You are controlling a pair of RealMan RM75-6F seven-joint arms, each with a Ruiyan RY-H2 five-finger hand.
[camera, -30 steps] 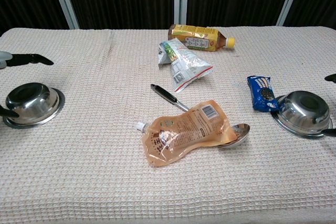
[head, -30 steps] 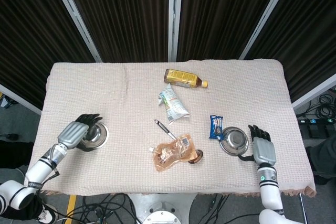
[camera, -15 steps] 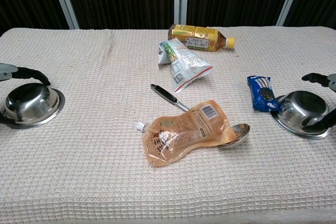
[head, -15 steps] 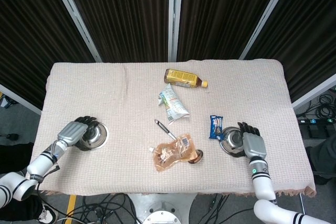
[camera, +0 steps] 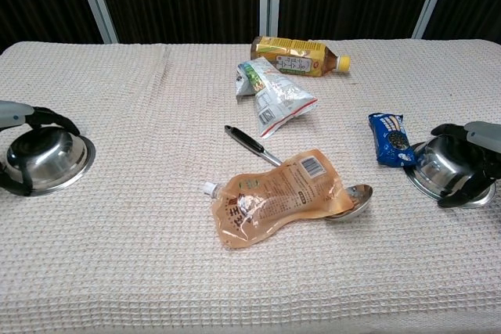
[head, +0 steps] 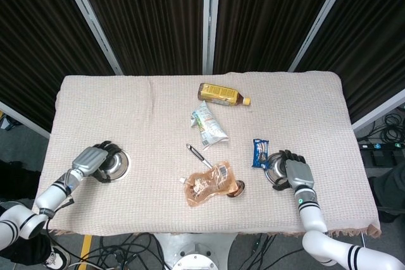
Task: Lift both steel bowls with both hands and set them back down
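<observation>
Left hand draped over round steel bowl at left, fingers curled round its rim; bowl sits on beige waffle-weave cloth. Right hand likewise clasps round steel bowl at right, also resting on cloth. Blue snack packet lies just inboard of right hand, touching that bowl. Orange spouted pouch w/ spoon under it lies between the hands.

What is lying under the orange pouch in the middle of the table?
A serving spoon lies under the orange pouch: its black handle sticks out at the upper left and its steel bowl at the right. The shaft between is covered by the pouch.
</observation>
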